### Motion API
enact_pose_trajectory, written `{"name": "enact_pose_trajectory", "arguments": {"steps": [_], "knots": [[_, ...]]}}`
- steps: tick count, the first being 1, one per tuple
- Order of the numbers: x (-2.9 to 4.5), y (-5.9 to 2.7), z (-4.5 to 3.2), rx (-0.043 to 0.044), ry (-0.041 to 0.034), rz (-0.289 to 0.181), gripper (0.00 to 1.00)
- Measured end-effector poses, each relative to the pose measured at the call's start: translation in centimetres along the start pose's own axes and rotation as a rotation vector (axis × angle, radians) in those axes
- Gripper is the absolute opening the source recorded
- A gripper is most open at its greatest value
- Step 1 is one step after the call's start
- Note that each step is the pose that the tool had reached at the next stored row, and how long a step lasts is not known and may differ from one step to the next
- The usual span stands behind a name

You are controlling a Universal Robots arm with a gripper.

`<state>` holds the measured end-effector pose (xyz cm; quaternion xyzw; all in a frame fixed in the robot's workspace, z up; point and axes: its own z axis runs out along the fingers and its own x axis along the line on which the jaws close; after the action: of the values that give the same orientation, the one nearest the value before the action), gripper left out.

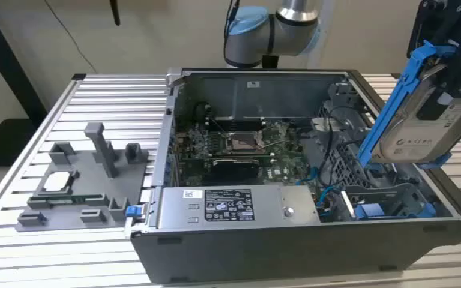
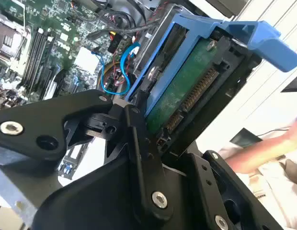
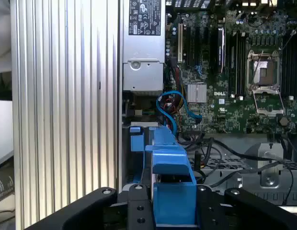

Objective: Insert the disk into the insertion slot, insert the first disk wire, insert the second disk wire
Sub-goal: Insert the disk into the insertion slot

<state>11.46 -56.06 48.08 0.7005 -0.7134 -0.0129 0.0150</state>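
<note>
End effector (image 2: 152, 128) grips the disk (image 1: 419, 135), tilted, above the insertion slot (image 1: 389, 197).

From my desk I see the arm (image 1: 254, 33) at the top centre of the exterior view: a silver tube with rounded pale blue joint caps. In the second wrist view, the gripper (image 2: 160, 136) is matte black, with flat angular links pinned by silver screws (image 2: 159, 200).

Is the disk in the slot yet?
No, in the exterior view the gripper holds the disk tilted above the case, outside the slot.
</note>
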Motion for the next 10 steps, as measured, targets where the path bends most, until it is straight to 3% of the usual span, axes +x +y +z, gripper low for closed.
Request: {"name": "enact_pose_trajectory", "arguments": {"steps": [10], "knots": [[0.00, 0.01, -0.13, 0.0000, 0.0000, 0.000, 0.00]]}}
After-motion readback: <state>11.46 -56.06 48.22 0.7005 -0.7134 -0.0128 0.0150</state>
